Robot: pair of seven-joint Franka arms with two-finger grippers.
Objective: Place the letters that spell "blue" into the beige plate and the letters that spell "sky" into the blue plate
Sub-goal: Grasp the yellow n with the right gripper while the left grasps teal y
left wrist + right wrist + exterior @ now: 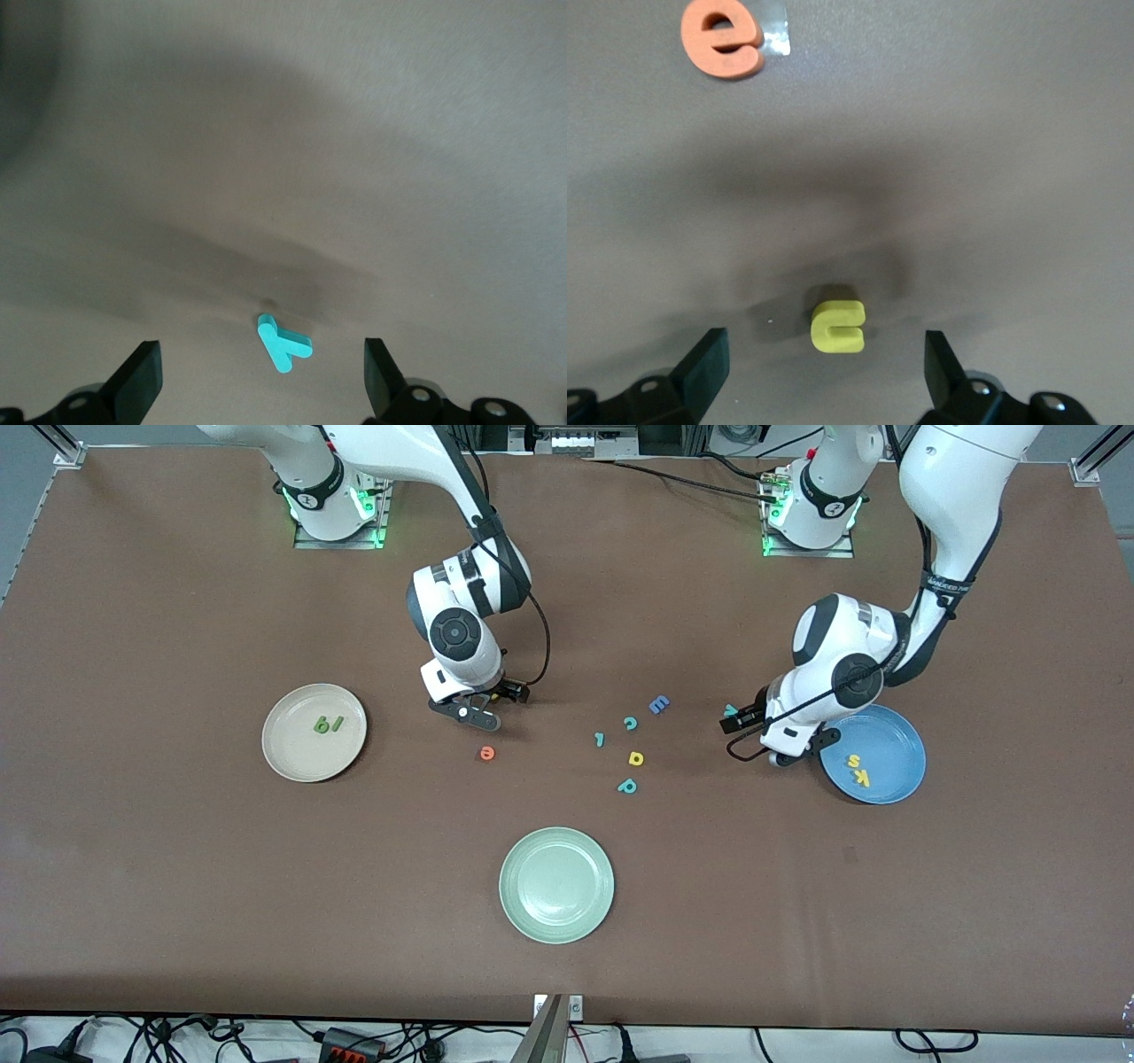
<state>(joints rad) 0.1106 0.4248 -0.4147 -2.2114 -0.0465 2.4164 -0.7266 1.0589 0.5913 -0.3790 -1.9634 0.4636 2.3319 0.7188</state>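
the teal y (283, 343) lies between the wide-open left tool (263, 376), the yellow u (837, 326) between the wide-open right tool (827, 367).

Even overhead light fell on the brown desk (177, 912), with no glare; both wrist views showed soft, broad shadows and slightly blurred edges

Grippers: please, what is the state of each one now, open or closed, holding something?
Left gripper: open, holding nothing, over the teal y on the table.
Right gripper: open, holding nothing, over the yellow u.
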